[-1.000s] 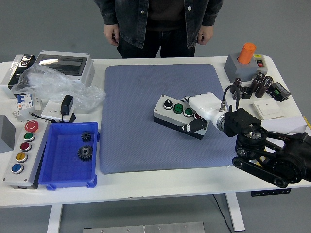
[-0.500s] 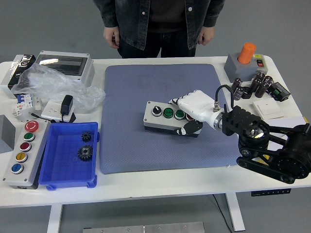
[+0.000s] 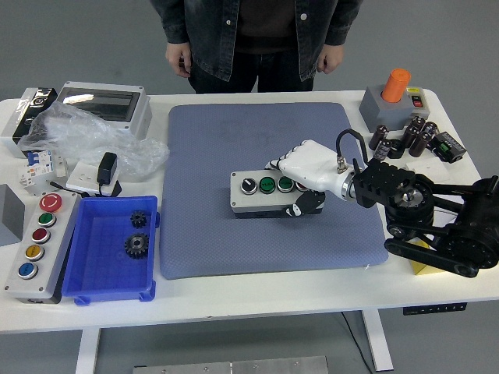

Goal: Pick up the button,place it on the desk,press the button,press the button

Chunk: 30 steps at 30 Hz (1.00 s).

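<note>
A grey button box [image 3: 257, 195] with one black knob and two green buttons on top rests on the blue-grey mat [image 3: 234, 140], near its middle. My right hand [image 3: 306, 181], white with a black thumb, is curled around the box's right end, covering whatever sits there. The black right arm [image 3: 437, 214] comes in from the right edge. My left arm is out of the picture.
A second grey box [image 3: 35, 245] with red, green, yellow and blue buttons lies at the front left beside a blue tray [image 3: 109, 276] holding gears. A person [image 3: 257, 39] stands at the far side, hands down. An orange-topped box [image 3: 394, 97] and capacitors [image 3: 405, 139] sit at the back right.
My right hand has carried the button box leftward across the mat and turned it from slanted to nearly square with the table's edge. The arm has swung with the hand.
</note>
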Each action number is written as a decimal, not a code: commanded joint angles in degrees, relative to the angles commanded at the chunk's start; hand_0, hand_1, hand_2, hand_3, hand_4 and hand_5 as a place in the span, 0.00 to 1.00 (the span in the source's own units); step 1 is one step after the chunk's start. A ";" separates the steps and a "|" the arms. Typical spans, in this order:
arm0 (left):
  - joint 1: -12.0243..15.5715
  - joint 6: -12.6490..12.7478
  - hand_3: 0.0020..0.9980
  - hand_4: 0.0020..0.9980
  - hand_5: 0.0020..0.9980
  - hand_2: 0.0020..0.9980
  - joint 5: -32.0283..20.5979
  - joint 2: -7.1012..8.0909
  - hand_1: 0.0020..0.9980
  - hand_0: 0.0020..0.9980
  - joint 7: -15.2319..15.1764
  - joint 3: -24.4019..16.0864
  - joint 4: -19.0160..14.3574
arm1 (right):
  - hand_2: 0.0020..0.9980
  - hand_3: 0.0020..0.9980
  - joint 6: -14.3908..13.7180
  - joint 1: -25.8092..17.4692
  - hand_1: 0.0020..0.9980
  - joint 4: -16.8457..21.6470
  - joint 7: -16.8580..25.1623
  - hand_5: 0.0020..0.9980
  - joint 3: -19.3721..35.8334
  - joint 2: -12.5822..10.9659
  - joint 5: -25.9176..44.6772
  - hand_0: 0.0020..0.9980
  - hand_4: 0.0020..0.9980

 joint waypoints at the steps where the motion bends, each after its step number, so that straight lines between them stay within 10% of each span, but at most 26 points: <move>1: -0.01 -0.01 0.77 0.79 0.36 0.70 -0.04 0.01 0.75 0.71 -0.01 0.05 0.01 | 0.68 0.60 0.00 0.13 0.66 -0.10 0.07 0.00 -0.06 0.03 0.09 0.54 0.52; 30: -0.19 -0.01 0.77 0.80 0.38 0.70 -0.27 -0.03 0.75 0.71 -1.35 0.07 0.05 | 0.75 0.61 -0.33 0.07 0.72 -3.19 0.29 0.03 -0.64 1.21 2.60 0.72 0.52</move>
